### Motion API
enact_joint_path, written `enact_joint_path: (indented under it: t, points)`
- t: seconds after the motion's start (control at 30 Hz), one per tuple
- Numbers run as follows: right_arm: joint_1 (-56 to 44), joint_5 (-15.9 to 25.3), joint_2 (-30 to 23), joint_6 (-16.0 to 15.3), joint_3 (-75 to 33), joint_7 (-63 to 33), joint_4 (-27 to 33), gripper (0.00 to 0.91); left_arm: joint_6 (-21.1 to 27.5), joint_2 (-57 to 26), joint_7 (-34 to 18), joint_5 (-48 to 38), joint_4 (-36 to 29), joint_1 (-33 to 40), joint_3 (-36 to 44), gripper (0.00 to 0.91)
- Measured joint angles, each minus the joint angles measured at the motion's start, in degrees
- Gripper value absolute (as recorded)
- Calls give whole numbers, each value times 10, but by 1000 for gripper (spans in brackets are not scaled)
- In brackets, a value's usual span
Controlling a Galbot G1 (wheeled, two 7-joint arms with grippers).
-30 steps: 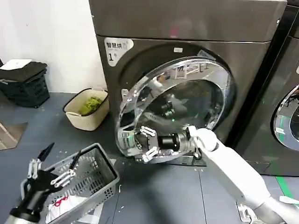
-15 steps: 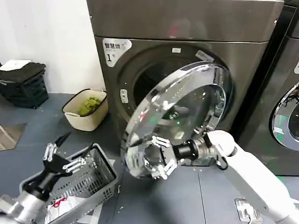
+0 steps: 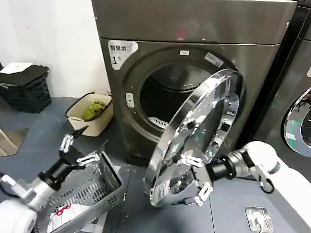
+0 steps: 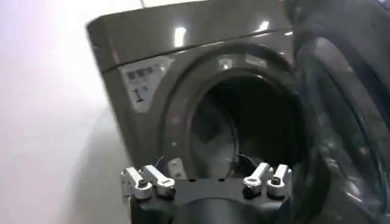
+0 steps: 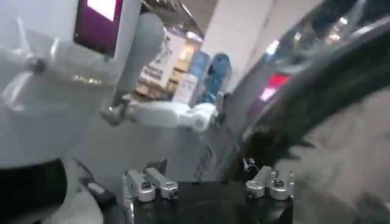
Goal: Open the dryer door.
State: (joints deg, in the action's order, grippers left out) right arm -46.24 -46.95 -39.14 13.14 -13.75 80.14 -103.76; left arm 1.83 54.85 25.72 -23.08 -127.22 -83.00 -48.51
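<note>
The dryer (image 3: pixel 252 58) stands with its drum mouth exposed, so the job looks mostly done. The dryer door (image 3: pixel 194 141) hangs swung well out, nearly edge-on; a little more swing may remain. The right gripper (image 3: pixel 194 180), fingers spread, sits at its lower rim. The left gripper (image 3: pixel 80 145), fingers spread, hovers above a basket (image 3: pixel 92 187).

A laundry room: two front-loading machines (image 3: pixel 194 73) are standing side by side on a grey floor (image 3: pixel 48 131), with laundry baskets (image 3: pixel 90 114) sitting beside them.
</note>
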Motion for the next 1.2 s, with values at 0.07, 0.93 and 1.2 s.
enact_joint_path:
  t: [0.07,0.93,1.2]
  points:
    - [-41,0,7,9,-41,0,-7,907,-2,-11,6,1,5,9,15,907]
    - [-565,65,-238,186,-662,-201,-55,907,-54,-99,64,-41,127,261,311,907]
    - [-599,129,-327,189,-785,-370,-12,907,-62,-79,65,-39,164,338,403,907]
